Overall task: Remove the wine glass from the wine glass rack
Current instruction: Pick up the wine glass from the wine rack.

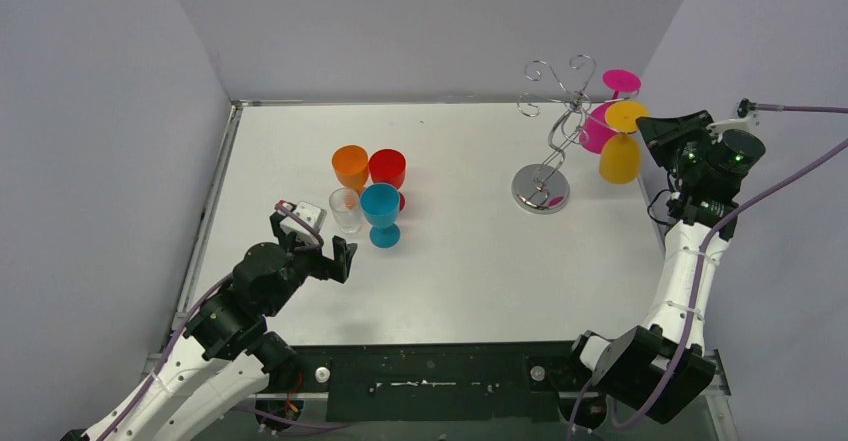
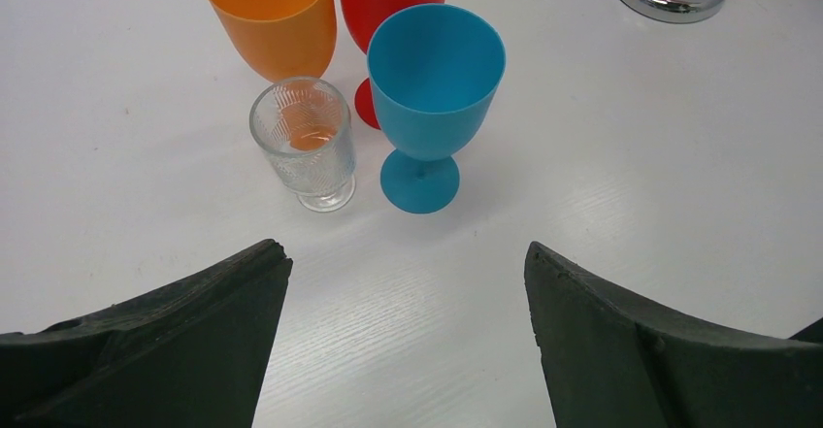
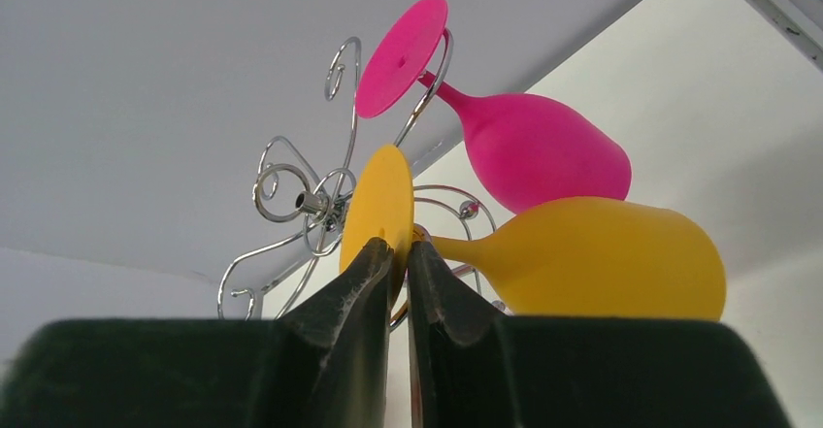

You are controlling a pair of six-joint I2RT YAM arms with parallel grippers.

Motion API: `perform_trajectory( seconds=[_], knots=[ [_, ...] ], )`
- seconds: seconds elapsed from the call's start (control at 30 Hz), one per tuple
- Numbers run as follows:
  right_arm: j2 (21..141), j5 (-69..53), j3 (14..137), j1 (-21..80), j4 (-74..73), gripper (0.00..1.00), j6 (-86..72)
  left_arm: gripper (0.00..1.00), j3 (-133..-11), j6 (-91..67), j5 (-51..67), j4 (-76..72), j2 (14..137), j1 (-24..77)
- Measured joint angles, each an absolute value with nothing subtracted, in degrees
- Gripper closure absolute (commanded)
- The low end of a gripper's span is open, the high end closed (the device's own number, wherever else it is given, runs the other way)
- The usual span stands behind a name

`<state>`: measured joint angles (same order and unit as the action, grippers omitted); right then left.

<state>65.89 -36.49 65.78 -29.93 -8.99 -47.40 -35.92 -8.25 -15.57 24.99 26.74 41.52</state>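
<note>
The wine glass rack stands at about 2 o'clock on the table, with two glasses hanging upside down from its curled arms, each foot hooked over the wire so the bowl dangles free. The yellow wine glass hangs on the rack's 3 o'clock side, and the pink wine glass is just behind it at roughly 1 o'clock. The right gripper reaches in from that open side, which makes the yellow one the likely target. Its jaws are drawn nearly together and appear to pinch the rim of the yellow foot disc close to the stem. That hold would let the foot be slid out along the hook without the arm having to thread the wire. The left gripper waits at about 8 o'clock, jaws spread wide and holding nothing. It faces a tight cluster at 10 o'clock: an orange cup, a red goblet, a blue goblet and a ribbed clear tumbler, all upright. The table is white, smooth and faintly grained, and plain pale walls enclose it at 9, 12 and 3 o'clock.
</note>
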Motion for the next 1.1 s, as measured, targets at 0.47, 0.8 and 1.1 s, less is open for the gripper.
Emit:
perform_trajectory(
  seconds=[0.47,0.8,1.1],
  knots=[
    [65.0,-38.2,63.8,-30.0,-5.8,1.0,-54.5,0.11,-35.9,-8.2,-15.6,25.0,26.9,41.4],
    [61.9,-37.7,61.3,-30.0,-5.6,1.0,-58.0,0.11,-35.9,-8.1,-15.6,25.0,27.1,41.2],
    [59.7,-35.5,59.0,-30.0,-4.9,1.0,-59.5,0.11,-35.9,-7.8,-15.6,24.9,27.3,41.1]
  ],
)
